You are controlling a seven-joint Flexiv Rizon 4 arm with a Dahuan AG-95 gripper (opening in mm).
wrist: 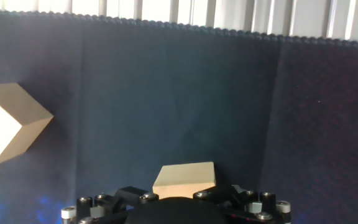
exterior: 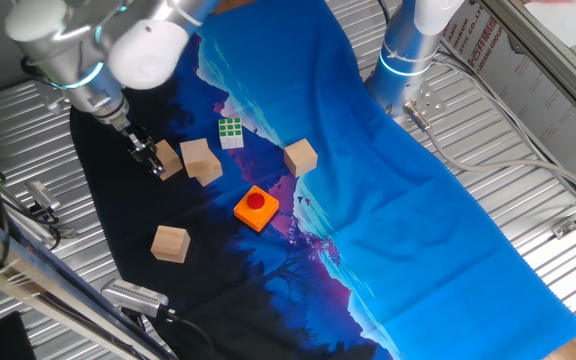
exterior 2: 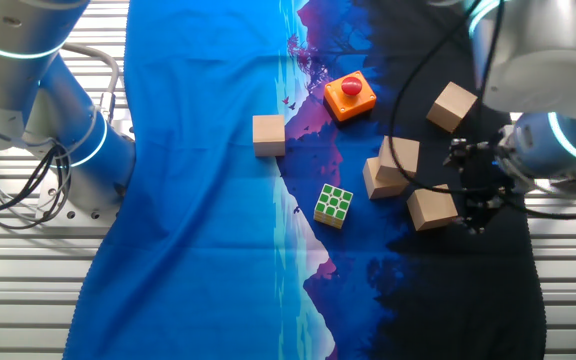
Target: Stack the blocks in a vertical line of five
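- My pincer (exterior: 154, 160) hovers open beside one plain tan wooden cube (exterior: 169, 160); it's not gripping.
- Two more cubes (exterior: 201, 160) are stacked right next to it.

cloth (exterior: 448, 200): blue-to-black print over slatted table (exterior: 8, 130) | button box (exterior: 256, 208): orange, red button, on cloth | puzzle cube (exterior: 231, 133): green-white, on cloth
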